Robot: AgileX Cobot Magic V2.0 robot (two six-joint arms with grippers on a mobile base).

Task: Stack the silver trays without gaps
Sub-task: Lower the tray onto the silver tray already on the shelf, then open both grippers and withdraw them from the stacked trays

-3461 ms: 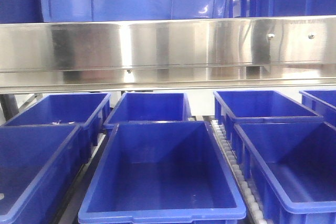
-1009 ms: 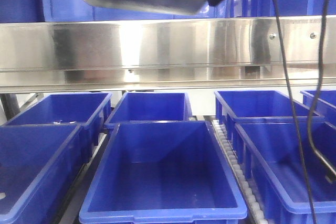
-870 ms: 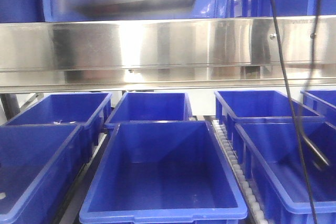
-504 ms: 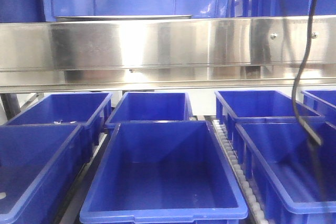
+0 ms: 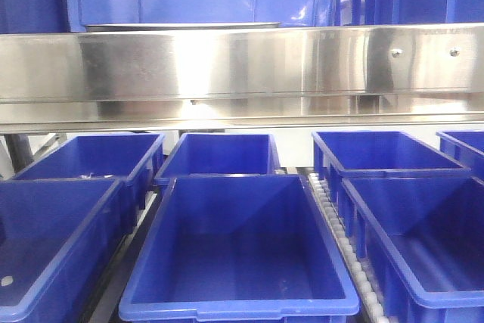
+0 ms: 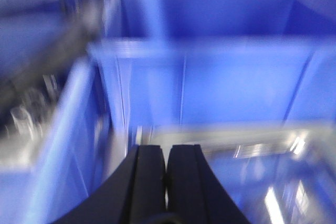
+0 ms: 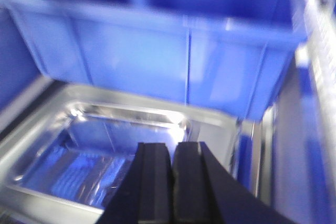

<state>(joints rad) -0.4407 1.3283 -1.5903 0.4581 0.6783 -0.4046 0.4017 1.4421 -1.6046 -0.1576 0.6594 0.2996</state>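
Right fingers pressed together above silver tray; left fingers likewise

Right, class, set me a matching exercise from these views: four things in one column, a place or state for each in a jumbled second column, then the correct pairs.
Column one:
1. silver tray
2. left gripper
3. front middle blue bin
4. steel shelf band

Column two:
A. runs across above the lower bins
B. empty, nearest the front camera
C. lies below the right gripper, before a blue bin
D. shut, holding nothing

Pairs: 1-C, 2-D, 3-B, 4-A
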